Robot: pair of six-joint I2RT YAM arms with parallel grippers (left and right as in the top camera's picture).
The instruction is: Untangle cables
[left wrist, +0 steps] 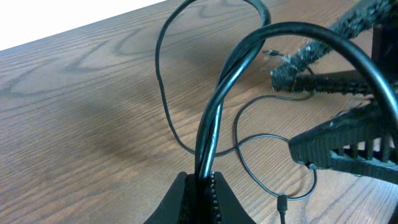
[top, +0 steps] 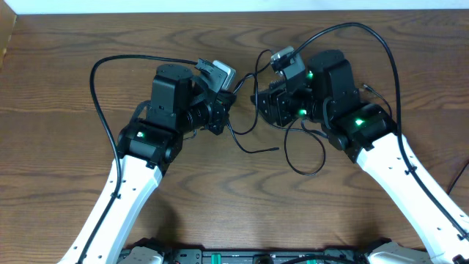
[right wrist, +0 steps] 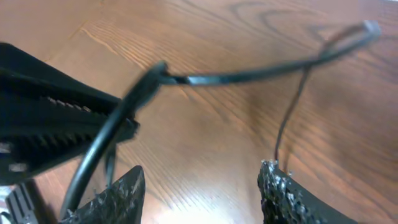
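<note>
Overhead shows the cables (top: 300, 173) looped on the table (top: 66, 66), centre to right, trailing nearward. My left gripper (left wrist: 200, 182) pinches one cord (left wrist: 208, 124) tight, I judge as an anchor; my right gripper (right wrist: 202, 186) stands part-open and empty, a strand (right wrist: 249, 76) crossing beyond its gap, ready to tease.

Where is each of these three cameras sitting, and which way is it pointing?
Overhead: fixed above the table, looking straight down on the left arm, the right arm and the cables.
Left wrist: on the left arm, looking forward past the left gripper, shut on a cable, toward the right gripper.
Right wrist: on the right arm, looking between its own open fingers at the table.
Shared: both wrist views show the opposite gripper and a lifted cable.
</note>
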